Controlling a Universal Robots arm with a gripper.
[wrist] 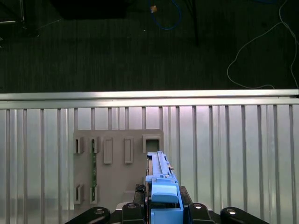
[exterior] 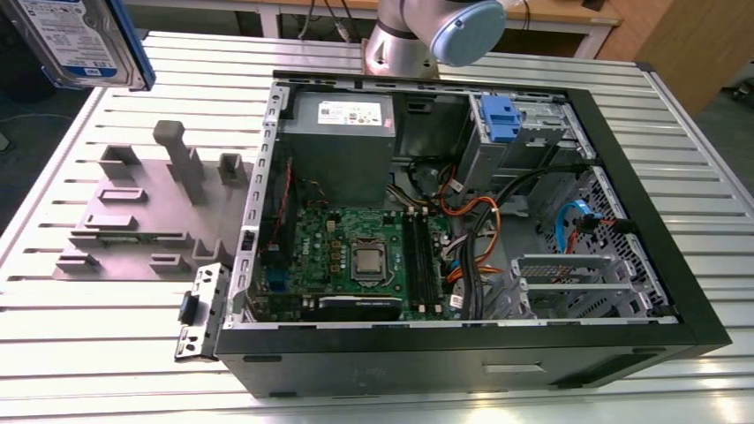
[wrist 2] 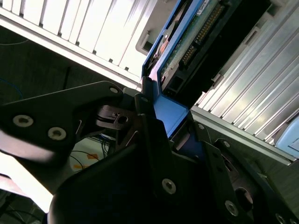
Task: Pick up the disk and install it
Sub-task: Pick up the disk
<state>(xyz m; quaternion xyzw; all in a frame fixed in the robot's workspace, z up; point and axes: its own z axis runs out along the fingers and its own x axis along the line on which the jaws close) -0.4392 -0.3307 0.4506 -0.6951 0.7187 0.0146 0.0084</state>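
The disk (exterior: 88, 40), a silver drive with a white-and-blue label in a blue carrier, hangs high in the air at the exterior view's far left, above the table's corner. In the second wrist view my gripper (wrist 2: 175, 123) is shut on the carrier's blue end, with the disk (wrist 2: 196, 32) sticking out past the black fingers (wrist 2: 152, 135). In the first wrist view the disk (wrist: 161, 179) appears edge-on, clamped in the gripper (wrist: 163, 210), over the grey fixture plate (wrist: 117, 172).
An open computer case (exterior: 448, 349) lies on the slatted metal table (exterior: 106, 353), holding a grey power-supply box (exterior: 342, 132) and a blue bracket (exterior: 501, 119) in the drive bay. The grey fixture plate (exterior: 141, 212) sits beside the case. The arm's base (exterior: 430, 35) stands behind it.
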